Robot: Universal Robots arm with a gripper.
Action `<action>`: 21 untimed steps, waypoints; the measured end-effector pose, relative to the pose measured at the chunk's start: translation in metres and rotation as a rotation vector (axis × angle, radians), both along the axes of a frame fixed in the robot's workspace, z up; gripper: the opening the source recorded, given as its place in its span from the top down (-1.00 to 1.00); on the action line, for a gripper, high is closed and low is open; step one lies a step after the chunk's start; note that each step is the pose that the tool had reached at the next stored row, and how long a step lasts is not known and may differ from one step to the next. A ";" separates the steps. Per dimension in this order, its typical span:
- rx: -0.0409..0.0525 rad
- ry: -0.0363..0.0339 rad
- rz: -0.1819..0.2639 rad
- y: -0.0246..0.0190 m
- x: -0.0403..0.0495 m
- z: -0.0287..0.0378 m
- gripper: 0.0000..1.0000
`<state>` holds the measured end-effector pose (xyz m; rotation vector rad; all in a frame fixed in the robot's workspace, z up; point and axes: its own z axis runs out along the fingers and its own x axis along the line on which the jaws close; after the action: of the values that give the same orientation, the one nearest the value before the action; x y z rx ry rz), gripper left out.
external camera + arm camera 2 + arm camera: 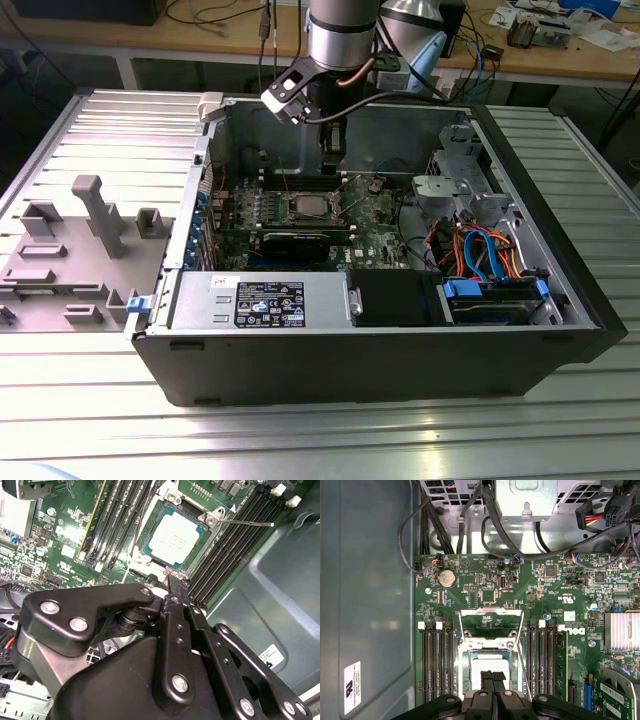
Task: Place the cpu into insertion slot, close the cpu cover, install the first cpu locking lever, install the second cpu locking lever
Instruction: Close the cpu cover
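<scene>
**Item: gripper [492, 676].** It sits in the upper centre of the exterior view, hanging from the arm [340, 35] inside the open computer case [380, 350]. Its fingers [486, 681] are drawn together and nothing shows between them. The tips hover directly over the socket area.

**Item: cpu [174, 539].** It lies flat and square in the insertion slot [139, 559] with its silver top facing up. In the second wrist view it is just beyond the fingertips, close but apparently not touching them. Judged as placed.

**Item: cpu cover [491, 611].** The frame is swung open and lies back on the circuit board [555, 595]. It is on the right side of the slot in the exterior view and hinged at the slot's right edge. Not yet closed.

**Item: locking lever [247, 524].** This thin wire rod is released and angles out from a slot corner across the memory slots [235, 540]. Its long axis runs away from the cpu. Not yet installed.
</scene>
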<state>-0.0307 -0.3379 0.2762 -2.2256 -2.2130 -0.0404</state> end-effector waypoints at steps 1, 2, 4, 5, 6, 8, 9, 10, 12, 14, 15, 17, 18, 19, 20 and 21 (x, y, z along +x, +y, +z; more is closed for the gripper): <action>0.0000 -0.0001 0.000 0.0000 0.0005 0.0000 0.79; 0.0000 0.0000 0.000 0.0000 0.0007 0.0000 0.79; 0.0000 0.0000 0.000 0.0000 0.0019 0.0000 0.79; 0.0000 0.0000 0.000 0.0000 0.0034 0.0000 0.79; 0.0000 0.0000 0.000 0.0000 0.0045 0.0000 0.79; 0.0000 0.0000 0.000 0.0000 0.0070 0.0000 0.79; 0.0000 -0.0001 0.000 0.0000 0.0070 0.0000 0.79; 0.0000 0.0000 0.000 0.0000 0.0071 0.0000 0.79; 0.0000 0.0000 0.000 0.0000 0.0072 0.0000 0.79; 0.0000 -0.0001 0.000 0.0000 0.0073 0.0000 0.79; 0.0000 0.0000 0.000 0.0000 0.0074 0.0000 0.79; 0.0001 0.0000 0.000 0.0000 0.0074 0.0000 0.79; 0.0000 0.0000 0.000 0.0000 0.0078 0.0000 0.79; 0.0000 -0.0001 0.000 0.0000 0.0088 0.0000 0.79; 0.0000 -0.0001 0.000 0.0000 0.0092 -0.0001 0.79; -0.0002 -0.0001 0.000 0.0000 0.0097 0.0000 0.79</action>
<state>-0.0209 -0.3379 0.2761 -2.2260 -2.2129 -0.0402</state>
